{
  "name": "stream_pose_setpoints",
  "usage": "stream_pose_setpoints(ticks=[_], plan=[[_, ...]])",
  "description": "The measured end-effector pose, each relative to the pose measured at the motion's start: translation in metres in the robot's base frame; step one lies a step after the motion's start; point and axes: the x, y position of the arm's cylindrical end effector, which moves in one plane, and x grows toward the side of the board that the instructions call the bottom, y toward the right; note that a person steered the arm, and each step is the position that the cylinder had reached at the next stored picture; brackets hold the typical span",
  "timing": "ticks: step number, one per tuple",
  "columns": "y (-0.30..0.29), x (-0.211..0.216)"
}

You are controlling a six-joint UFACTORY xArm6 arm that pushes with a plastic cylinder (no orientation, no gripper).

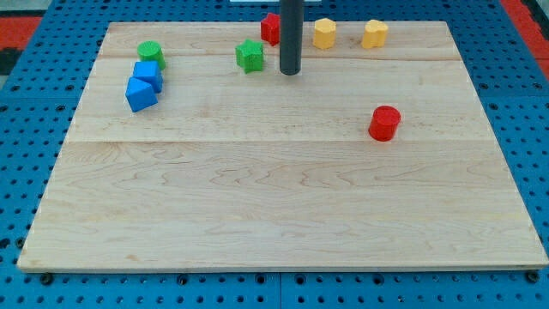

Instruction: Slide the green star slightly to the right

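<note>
Near the view's top edge of the worktop [283,197], the green star [250,56] is lying just left of the tool [290,73], with a small gap seen between them. Being a bare rod, the tool is holding nothing. A red block [270,27] is partly hidden behind the rod. Two yellow blocks [324,33] [374,33] are standing farther right. No long axis is being shown by the star.

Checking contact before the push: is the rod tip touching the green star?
No: my tip stands apart, on the view's right of the green star.
</note>
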Motion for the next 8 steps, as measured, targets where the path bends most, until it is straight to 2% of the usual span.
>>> stream_pose_setpoints(ticks=[1,2,3,5,7,8], plan=[[-0.089,0.042],[-0.108,-0.005],[-0.106,-0.046],[-0.003,-0.052],[-0.029,-0.005],[0.003,-0.004]])
